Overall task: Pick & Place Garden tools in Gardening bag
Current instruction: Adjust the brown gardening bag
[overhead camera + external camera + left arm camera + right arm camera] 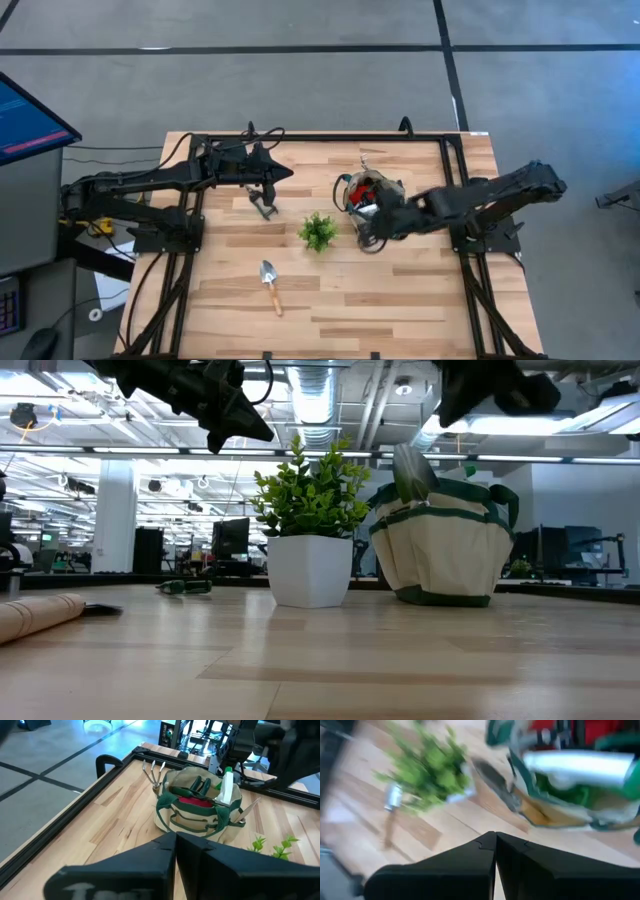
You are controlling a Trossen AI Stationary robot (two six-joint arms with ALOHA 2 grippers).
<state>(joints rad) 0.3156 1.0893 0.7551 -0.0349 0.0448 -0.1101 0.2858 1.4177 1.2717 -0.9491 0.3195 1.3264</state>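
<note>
The gardening bag (372, 192) stands on its base at the table's far middle. It holds a rake (152, 770), a green spray bottle (227, 787), red gloves (195, 802) and a metal blade (250, 810) in a side pocket. A wooden-handled trowel (270, 285) lies flat near the front edge. Black-handled pruning shears (263, 203) lie flat left of the plant. My left gripper (283, 173) hangs shut above the shears, empty. My right gripper (368, 237) is shut and empty, up in the air just near-side of the bag.
A small leafy plant in a white pot (318, 232) stands between the bag and the trowel. A black metal frame (300, 137) runs round the table top. Bare wood lies at the front right (400, 300).
</note>
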